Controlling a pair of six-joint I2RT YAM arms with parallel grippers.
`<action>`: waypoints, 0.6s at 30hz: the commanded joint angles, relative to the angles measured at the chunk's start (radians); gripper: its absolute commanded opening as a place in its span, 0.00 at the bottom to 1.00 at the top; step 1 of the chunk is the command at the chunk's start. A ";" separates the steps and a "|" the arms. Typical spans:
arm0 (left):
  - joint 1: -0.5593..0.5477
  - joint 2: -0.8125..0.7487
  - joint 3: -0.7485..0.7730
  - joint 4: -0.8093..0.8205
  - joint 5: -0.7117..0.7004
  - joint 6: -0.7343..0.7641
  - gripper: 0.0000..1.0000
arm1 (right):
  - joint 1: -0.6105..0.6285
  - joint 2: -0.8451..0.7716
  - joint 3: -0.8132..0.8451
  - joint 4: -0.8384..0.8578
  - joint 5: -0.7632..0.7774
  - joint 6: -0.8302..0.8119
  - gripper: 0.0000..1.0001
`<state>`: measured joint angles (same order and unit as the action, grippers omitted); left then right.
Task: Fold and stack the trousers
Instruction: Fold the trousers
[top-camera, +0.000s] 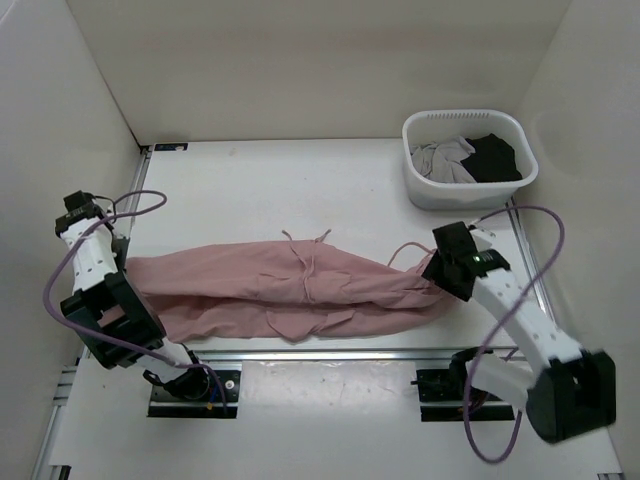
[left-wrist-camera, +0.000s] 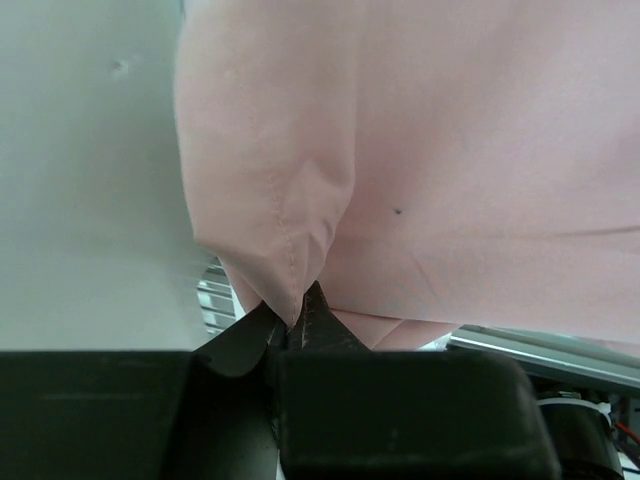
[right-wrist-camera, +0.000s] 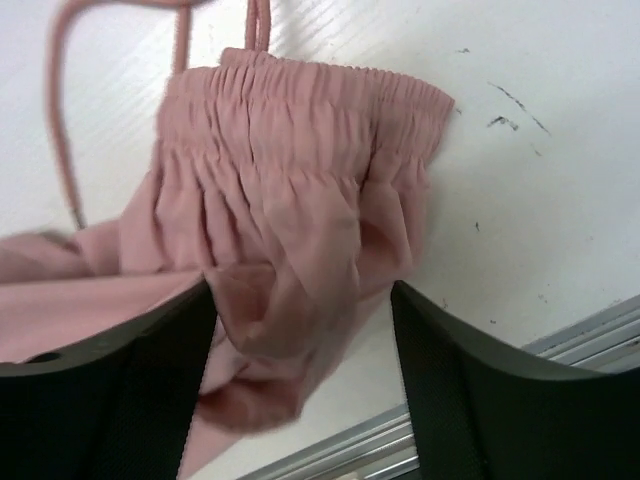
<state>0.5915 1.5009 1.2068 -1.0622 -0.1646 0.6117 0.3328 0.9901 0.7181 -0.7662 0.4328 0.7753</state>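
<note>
Rail (top-camera: 330, 352): ran along the near edge of the table (top-camera: 300, 190) at 6 o'clock. The trousers' near side lay just beside it, so a drag toward 6 could have pulled cloth over the edge and snagged it.
Left gripper (left-wrist-camera: 293, 322): clamped tight on a small pucker of cloth at the 9 o'clock end. So thin a bite could have slipped out under a firm pull, or lifted one layer and left the other behind.
Trousers (top-camera: 300, 290): lay stretched across the near half of the table from 9 to 3 o'clock, rumpled in the middle. Folded as they lay, the creases would likely have been locked in, making a lumpy stack.
Right gripper (right-wrist-camera: 300, 300): stood wide at the 3 o'clock end, its jaws either side of the cloth and gripping nothing. With that end free, a pull from 9 would probably have dragged the whole garment instead of tensioning it.
Waistband (right-wrist-camera: 300, 85): bunched elastic just beyond the open jaws. Closing there might have caught only part of the bunch and skewed the fold.
Drawstring (right-wrist-camera: 60, 130): looped loose on the table toward 12 of the waistband. It could have hooked on a jaw or trailed out of the fold.
Basket (top-camera: 450, 195): sat at 1 o'clock, well apart from the trousers, holding a grey garment (top-camera: 440, 160) and a black garment (top-camera: 495, 155). A high sweep of the right arm toward 12 might have clipped its rim.
</note>
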 joint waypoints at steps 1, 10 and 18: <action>0.001 0.005 0.074 0.018 0.022 -0.001 0.14 | -0.006 0.200 0.050 0.010 -0.002 0.065 0.70; 0.069 -0.050 0.137 -0.024 -0.053 0.176 0.14 | -0.067 0.090 0.141 -0.074 0.056 0.065 0.00; 0.197 -0.021 -0.176 0.034 0.023 0.192 0.14 | -0.141 -0.085 -0.077 -0.144 -0.034 0.181 0.06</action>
<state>0.7708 1.4551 1.0977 -1.0973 -0.1314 0.7723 0.2573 0.8368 0.7193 -0.8341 0.3553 0.9310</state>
